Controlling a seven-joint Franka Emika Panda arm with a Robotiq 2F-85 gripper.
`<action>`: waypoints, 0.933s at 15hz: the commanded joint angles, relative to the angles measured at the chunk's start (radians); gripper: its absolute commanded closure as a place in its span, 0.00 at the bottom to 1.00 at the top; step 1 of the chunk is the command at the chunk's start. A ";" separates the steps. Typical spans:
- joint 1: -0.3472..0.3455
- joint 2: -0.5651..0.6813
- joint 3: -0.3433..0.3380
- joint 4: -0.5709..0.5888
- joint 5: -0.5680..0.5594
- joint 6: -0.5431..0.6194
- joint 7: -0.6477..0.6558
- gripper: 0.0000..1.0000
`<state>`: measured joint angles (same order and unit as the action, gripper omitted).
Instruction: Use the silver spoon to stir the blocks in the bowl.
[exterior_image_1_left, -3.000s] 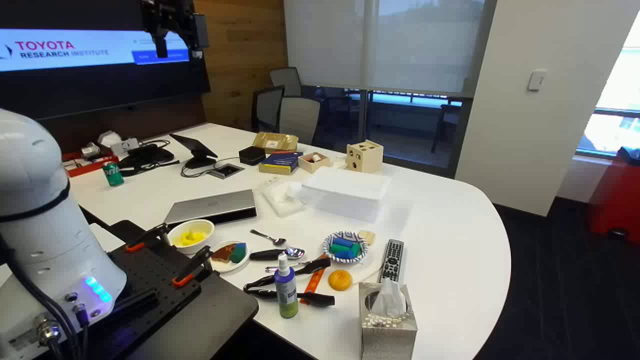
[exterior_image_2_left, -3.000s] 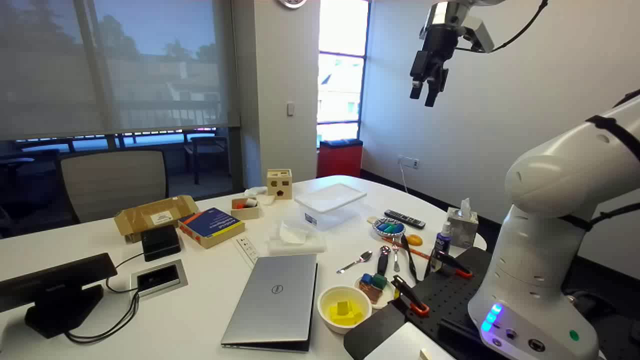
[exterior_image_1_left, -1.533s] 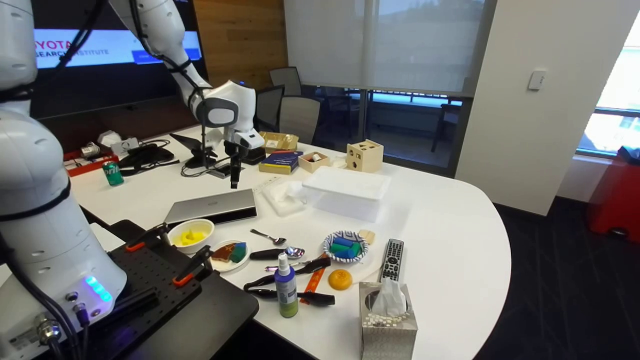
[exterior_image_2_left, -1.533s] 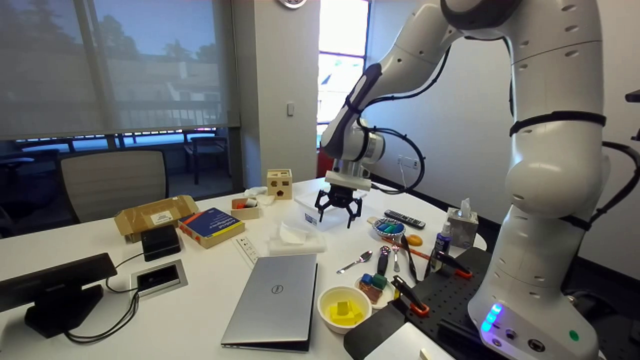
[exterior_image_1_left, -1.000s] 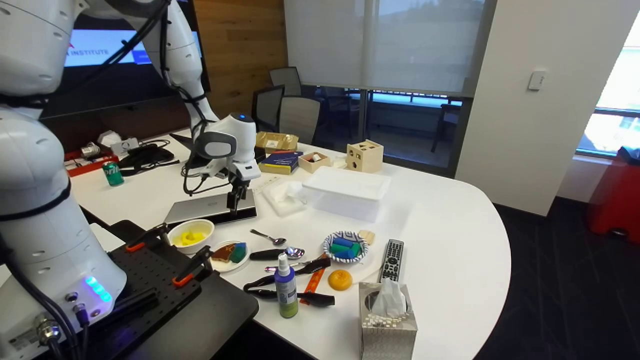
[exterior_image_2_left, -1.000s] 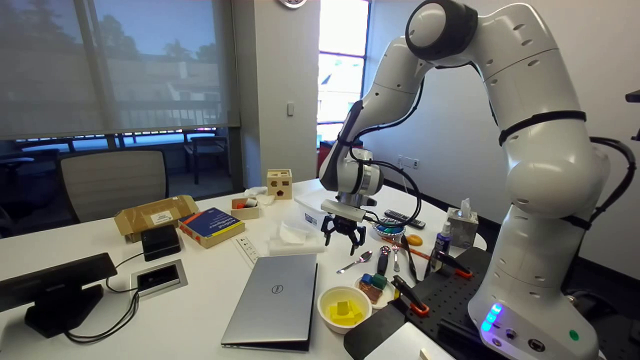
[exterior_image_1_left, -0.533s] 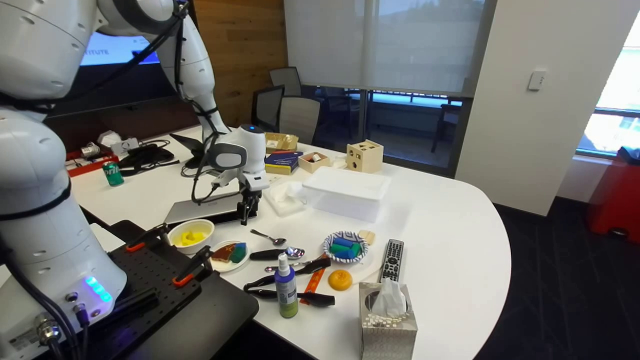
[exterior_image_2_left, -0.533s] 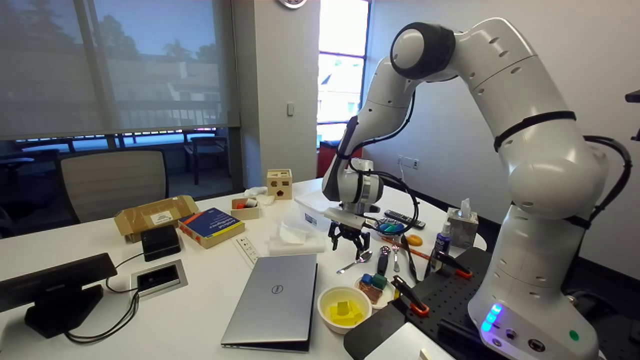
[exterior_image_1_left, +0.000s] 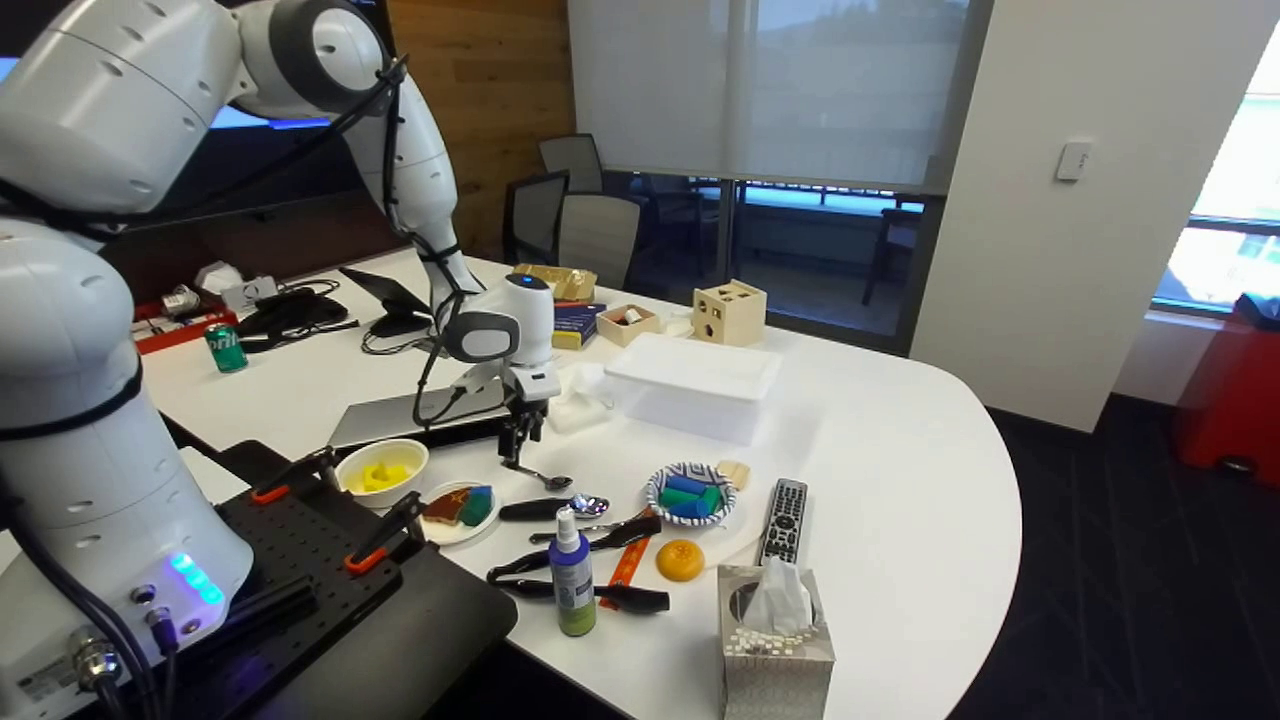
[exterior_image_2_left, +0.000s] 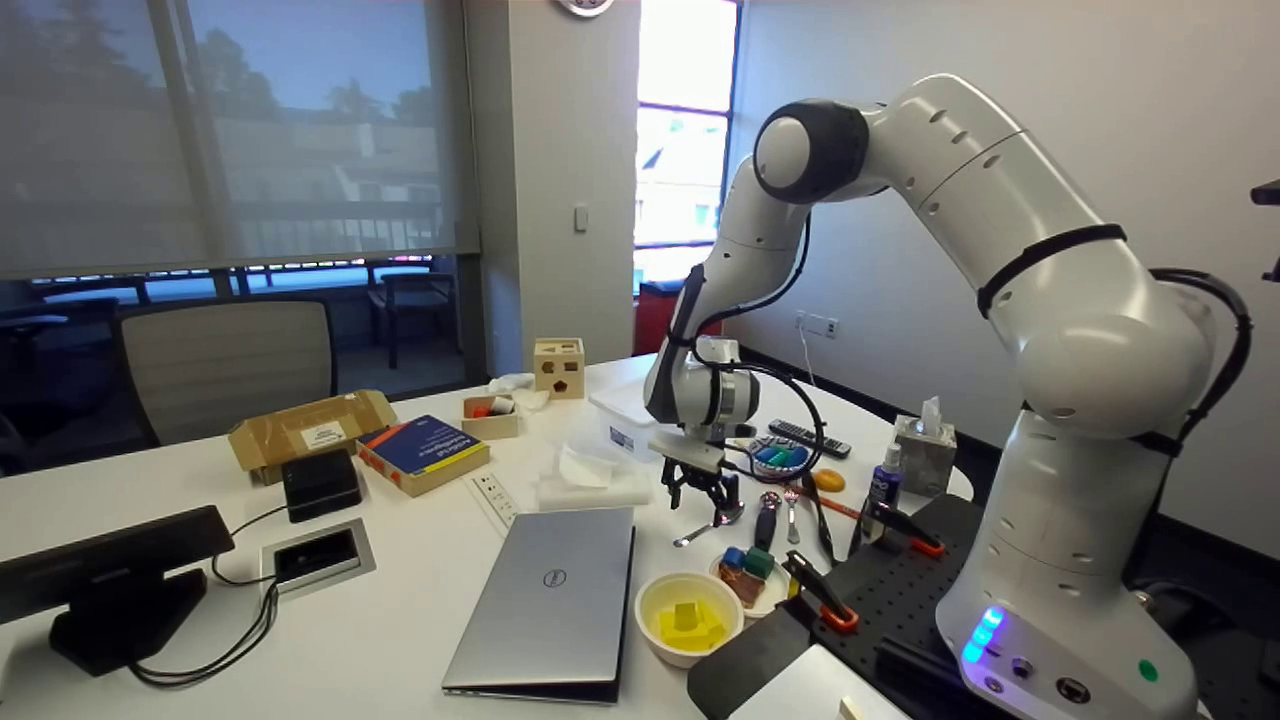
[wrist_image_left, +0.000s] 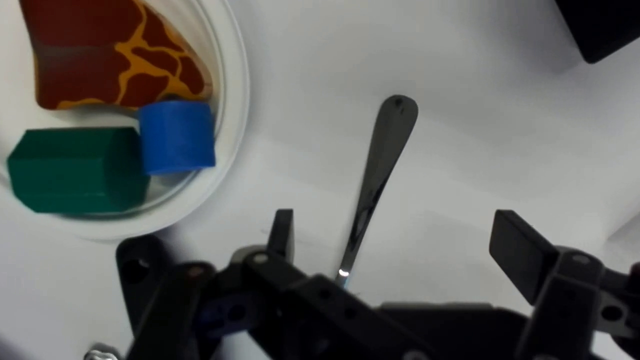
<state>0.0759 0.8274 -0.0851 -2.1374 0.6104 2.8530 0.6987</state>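
Note:
The silver spoon (exterior_image_1_left: 541, 476) lies flat on the white table. Its handle shows in the wrist view (wrist_image_left: 378, 162), and it also shows in an exterior view (exterior_image_2_left: 697, 537). My gripper (wrist_image_left: 392, 231) is open and empty, low above the spoon, with its fingers on either side of the handle and the handle nearer the left finger. The gripper also shows in both exterior views (exterior_image_1_left: 518, 450) (exterior_image_2_left: 698, 506). The spoon's head is hidden behind the gripper in the wrist view. The bowl (exterior_image_1_left: 690, 471), patterned blue and white, holds several blue and green blocks (exterior_image_1_left: 686, 496).
A white plate (wrist_image_left: 239, 95) with a brown piece and green and blue blocks lies beside the spoon. Around are a bowl of yellow blocks (exterior_image_2_left: 645, 610), a laptop (exterior_image_2_left: 550, 600), a black-handled scoop (exterior_image_1_left: 530, 509), black tongs (exterior_image_1_left: 620, 597), a spray bottle (exterior_image_1_left: 574, 585) and a clear box (exterior_image_1_left: 690, 395).
The arm has swung over the table, and my gripper has come down from high above to just over the spoon. The spoon, bowl and blocks have not moved.

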 joint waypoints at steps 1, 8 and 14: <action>0.012 0.054 -0.015 0.060 -0.034 -0.026 0.068 0.00; 0.013 0.086 -0.026 0.087 -0.062 -0.029 0.107 0.49; 0.017 0.094 -0.023 0.112 -0.099 -0.039 0.127 0.95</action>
<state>0.0796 0.9032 -0.0935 -2.0428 0.5460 2.8466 0.7758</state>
